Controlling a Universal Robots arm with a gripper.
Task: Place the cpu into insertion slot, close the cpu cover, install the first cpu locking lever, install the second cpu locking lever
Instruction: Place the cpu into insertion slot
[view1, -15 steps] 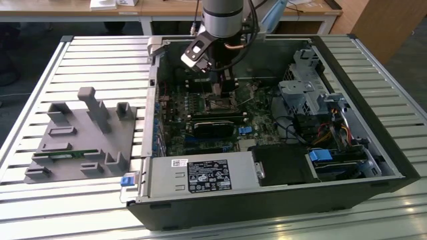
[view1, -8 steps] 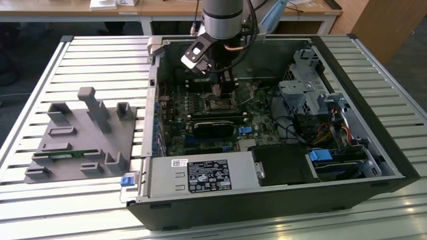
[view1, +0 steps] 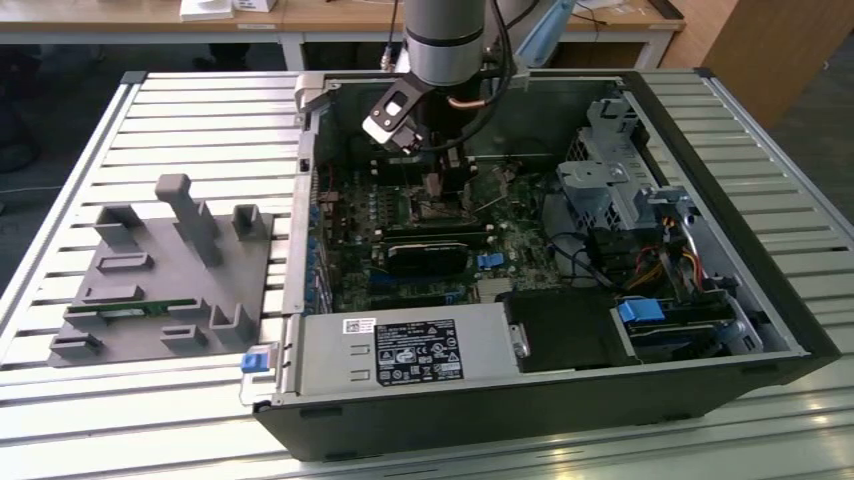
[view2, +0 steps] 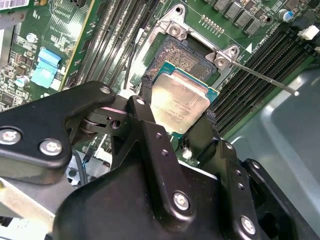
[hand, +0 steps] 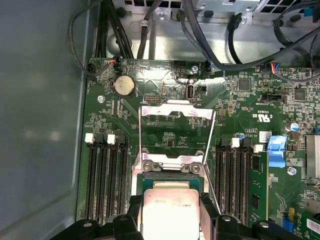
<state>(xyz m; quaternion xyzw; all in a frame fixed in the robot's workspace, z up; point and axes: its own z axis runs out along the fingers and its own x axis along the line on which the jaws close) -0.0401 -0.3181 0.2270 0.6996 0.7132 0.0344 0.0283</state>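
Note:
My gripper (view2: 178, 109) is shut on the cpu (view2: 181, 100), a flat square chip with a dull silver top, one black finger (view2: 146, 100) on each of two opposite edges. The chip hangs just over the insertion slot (view2: 189, 54), covering about half of its dark centre. Whether it touches the slot I cannot tell. In the first wrist view the cpu (hand: 170, 209) sits between my gripper's (hand: 170, 222) fingers, and the cpu cover (hand: 175, 111) lies swung open on the green board beyond the slot. A thin locking lever (view2: 260, 76) sticks out sideways from the slot's corner. In the exterior view my gripper (view1: 434, 188) reaches down inside the computer case.
Long black memory slots (hand: 107, 175) flank the socket on both sides. A blue clip (hand: 276, 150) and cables (hand: 125, 30) lie near it. In the case are a power supply box (view1: 400, 352) and a drive cage (view1: 607, 185). A grey fixture (view1: 167, 270) stands on the slatted table.

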